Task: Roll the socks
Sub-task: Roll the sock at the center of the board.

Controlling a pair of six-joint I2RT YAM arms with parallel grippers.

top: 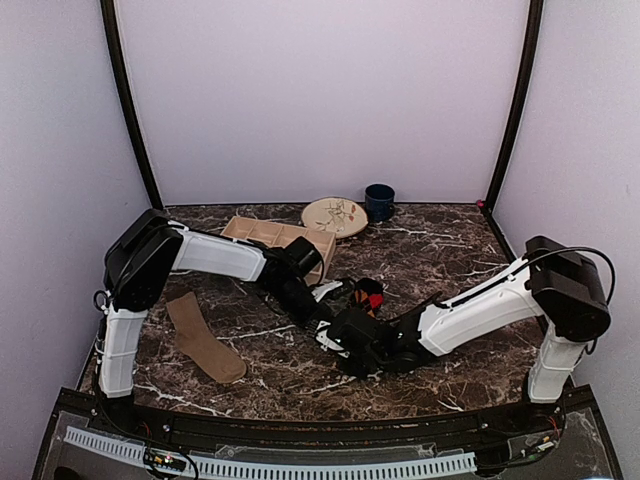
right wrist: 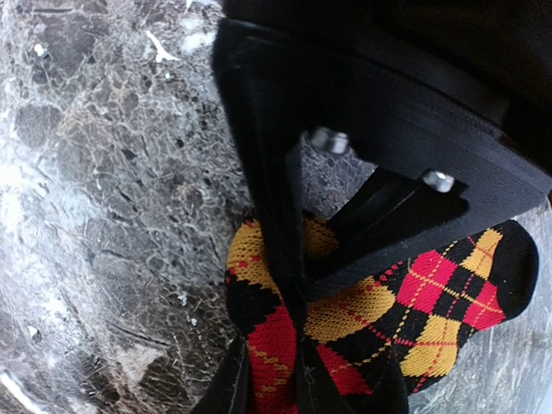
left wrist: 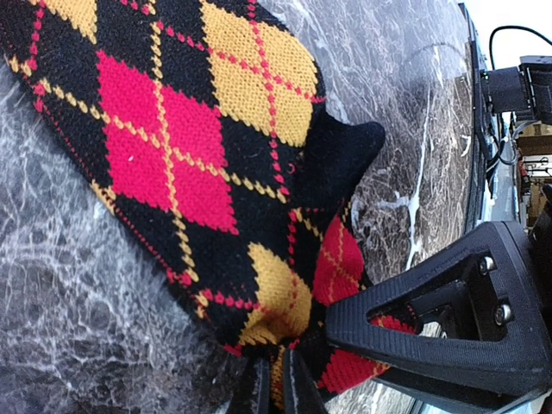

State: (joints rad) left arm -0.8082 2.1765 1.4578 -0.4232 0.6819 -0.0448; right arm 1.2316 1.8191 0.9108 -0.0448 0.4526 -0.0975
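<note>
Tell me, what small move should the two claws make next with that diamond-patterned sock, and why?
Probably they should turn the pinched end over onto the rest of the sock, to start the roll. The left claw and right claw grip the argyle sock close together near one end, while most of it lies flat and unrolled on the marble table. The tan sock lies untouched.
</note>
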